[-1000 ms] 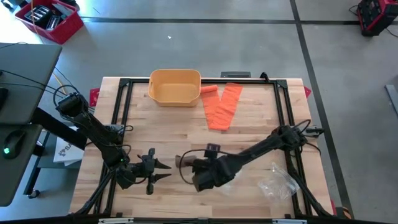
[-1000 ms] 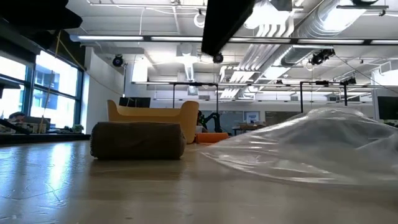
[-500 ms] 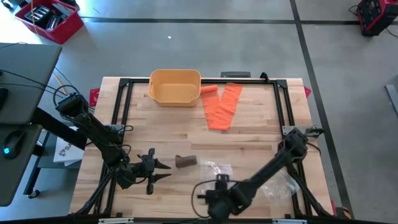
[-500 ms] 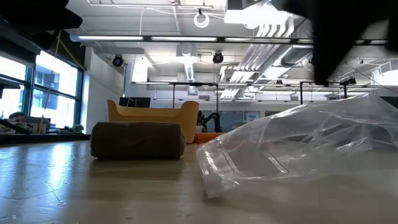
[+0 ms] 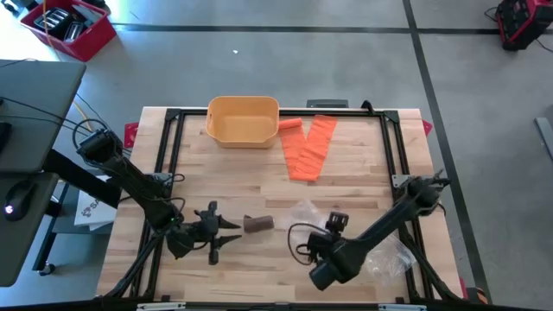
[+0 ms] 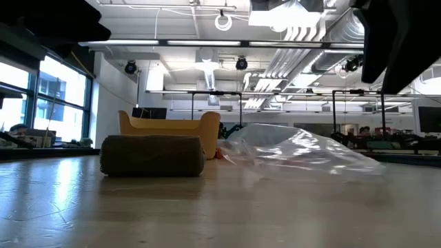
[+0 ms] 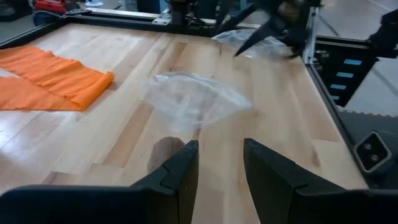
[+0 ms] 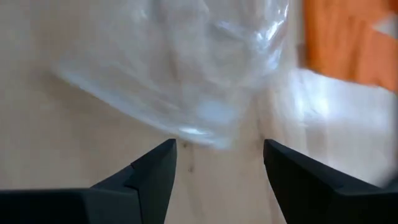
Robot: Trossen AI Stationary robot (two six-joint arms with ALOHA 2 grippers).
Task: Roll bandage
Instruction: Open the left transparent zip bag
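1. The brown rolled bandage lies on the worktop in the lower centre of the high view, just right of the left gripper.
2. The left gripper's jaws stand partly apart, holding nothing.
3. The right gripper, lower centre-right, is partly open and empty, by a clear plastic bag.
4. An orange cloth lies beside a yellow tub at upper centre.

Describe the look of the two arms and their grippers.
Both arms are dark, jointed and slim, with black cables looping along them. The left gripper ends in two thin pointed black fingers. The right gripper has the same dark, wedge-shaped fingers and a boxy black wrist block. No markings show.
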